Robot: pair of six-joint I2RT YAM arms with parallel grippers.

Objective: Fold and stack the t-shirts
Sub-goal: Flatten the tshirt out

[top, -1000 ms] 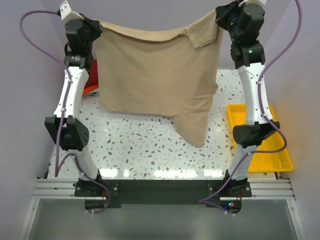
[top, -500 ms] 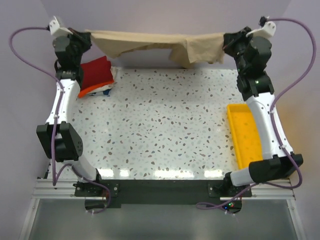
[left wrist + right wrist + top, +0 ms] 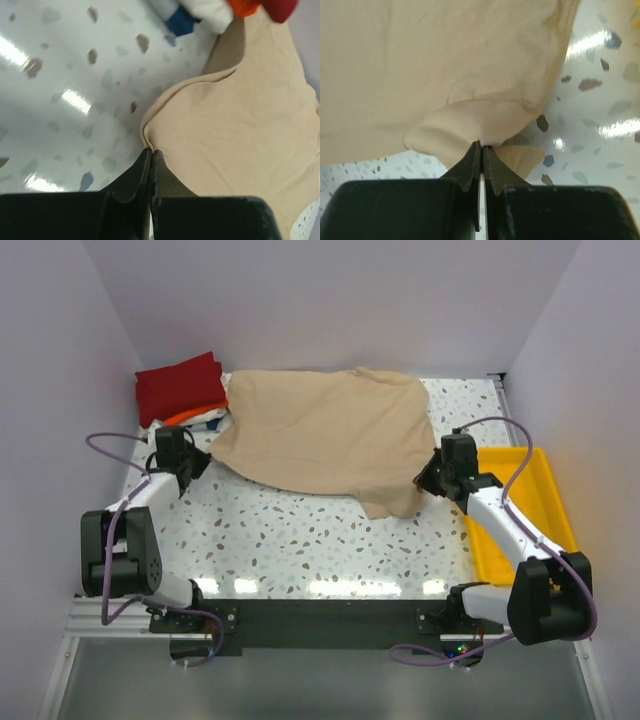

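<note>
The tan t-shirt (image 3: 325, 435) lies spread flat on the speckled table, its far left edge touching the folded stack. My left gripper (image 3: 198, 463) is shut on the shirt's near left corner (image 3: 148, 145), low at the table. My right gripper (image 3: 424, 480) is shut on the shirt's near right edge (image 3: 481, 141), also low. A folded dark red shirt (image 3: 180, 388) tops a stack at the back left, with orange (image 3: 184, 417) and white (image 3: 205, 424) shirts under it. The stack's edge shows in the left wrist view (image 3: 210, 10).
A yellow plastic tray (image 3: 550, 502) stands along the right side, under my right arm. Purple walls close in the back and both sides. The table's near strip (image 3: 310, 550) is bare speckled surface.
Both arms came down and toward the near edge, laying the tan shirt from hanging in the air to flat on the table. Both grippers stay shut on it.
</note>
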